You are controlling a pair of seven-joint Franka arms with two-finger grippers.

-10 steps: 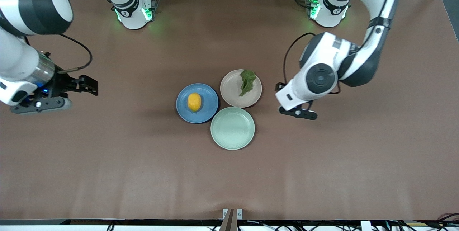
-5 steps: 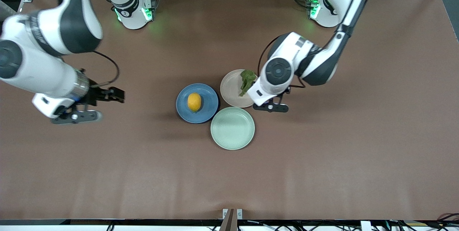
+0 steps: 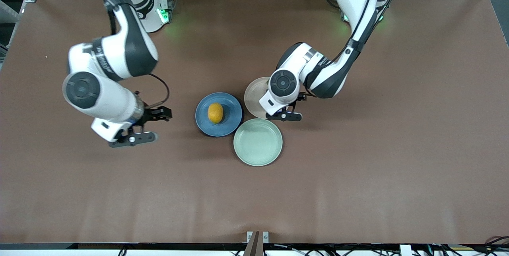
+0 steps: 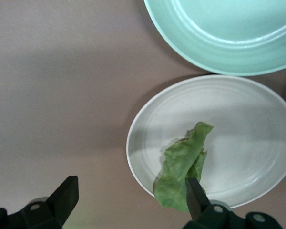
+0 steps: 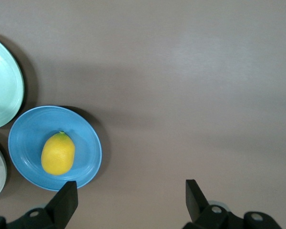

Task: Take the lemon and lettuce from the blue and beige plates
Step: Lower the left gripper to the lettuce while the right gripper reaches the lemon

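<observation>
— So, what has changed for us in the last second?

— Both our arms came in toward the plates. Our left gripper point(image 3: 283, 115) moved from the bare table to hang over the beige plate point(image 3: 251, 97), and our right gripper point(image 3: 133, 138) travelled along the table toward the blue plate point(image 3: 229, 123). We judge the two picks are near but not begun.

— Where are the things against the jaws?

— The lettuce point(image 4: 182, 168) lies on the beige plate, and in the left wrist view one spread finger point(image 4: 195, 194) is just over its end; the other finger is out over the bare table. The lemon point(image 5: 57, 153) sits on the blue plate, outside the spread right jaws, off to one side.

— And the poses?

— Both wrists point down. The left arm reaches in bent at the elbow; the right arm is high over the table, beside the blue plate, holding nothing. The green plate point(image 3: 258, 142) is empty.
</observation>
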